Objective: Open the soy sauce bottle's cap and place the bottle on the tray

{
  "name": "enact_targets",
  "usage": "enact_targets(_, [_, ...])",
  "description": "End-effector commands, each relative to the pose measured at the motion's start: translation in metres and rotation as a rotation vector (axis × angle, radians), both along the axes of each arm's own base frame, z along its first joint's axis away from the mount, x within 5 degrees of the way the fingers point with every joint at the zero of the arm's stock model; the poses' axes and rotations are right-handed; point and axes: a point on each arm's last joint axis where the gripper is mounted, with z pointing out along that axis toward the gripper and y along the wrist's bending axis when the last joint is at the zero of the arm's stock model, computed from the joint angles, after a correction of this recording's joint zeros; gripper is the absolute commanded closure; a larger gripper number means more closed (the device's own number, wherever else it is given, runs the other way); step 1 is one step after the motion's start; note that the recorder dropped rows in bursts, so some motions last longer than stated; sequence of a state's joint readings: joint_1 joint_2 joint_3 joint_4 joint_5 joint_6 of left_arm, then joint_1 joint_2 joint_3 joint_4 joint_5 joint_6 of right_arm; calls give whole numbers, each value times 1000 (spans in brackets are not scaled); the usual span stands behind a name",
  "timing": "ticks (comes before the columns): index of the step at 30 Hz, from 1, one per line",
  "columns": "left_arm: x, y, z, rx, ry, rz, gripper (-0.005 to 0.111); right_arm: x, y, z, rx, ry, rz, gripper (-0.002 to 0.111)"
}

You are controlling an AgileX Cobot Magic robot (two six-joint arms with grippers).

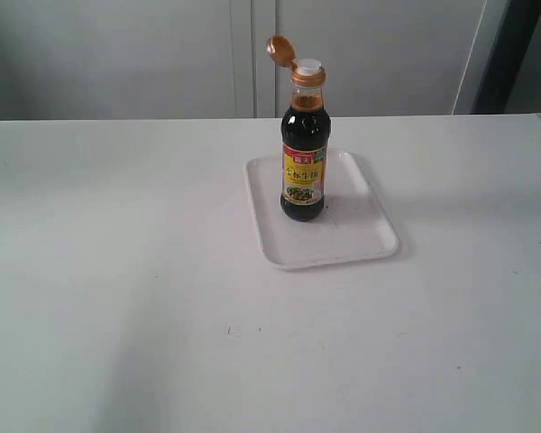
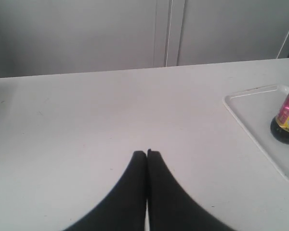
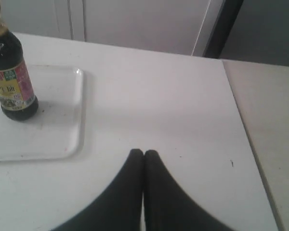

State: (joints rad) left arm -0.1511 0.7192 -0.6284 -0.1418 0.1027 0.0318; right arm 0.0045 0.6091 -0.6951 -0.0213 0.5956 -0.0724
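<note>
The soy sauce bottle (image 1: 303, 171) stands upright on the tray (image 1: 343, 244), near the middle and slightly toward its left side as seen from the room, with its base fully inside the rim. The cap (image 1: 280, 50) is flipped open and tilted back on its hinge, leaving the white spout (image 1: 307, 66) exposed. The tray lies flat on the white table (image 1: 117, 289). The left gripper (image 2: 147, 153) hangs over bare table well apart from the tray, jaws pressed together and holding nothing. The right gripper (image 3: 144, 152) is likewise closed tight and empty on the tray's other side, touching neither bottle nor tray.
</note>
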Motion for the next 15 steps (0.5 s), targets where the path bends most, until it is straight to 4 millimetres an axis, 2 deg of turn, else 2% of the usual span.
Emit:
enact_targets(1, [-13, 2, -3, -32, -26, 4, 107, -18, 0, -4, 16, -88, -4, 108])
enact_targets(15, [-48, 8, -22, -45, -127, 11, 107, -48, 1, -34, 33, -272, 1, 108])
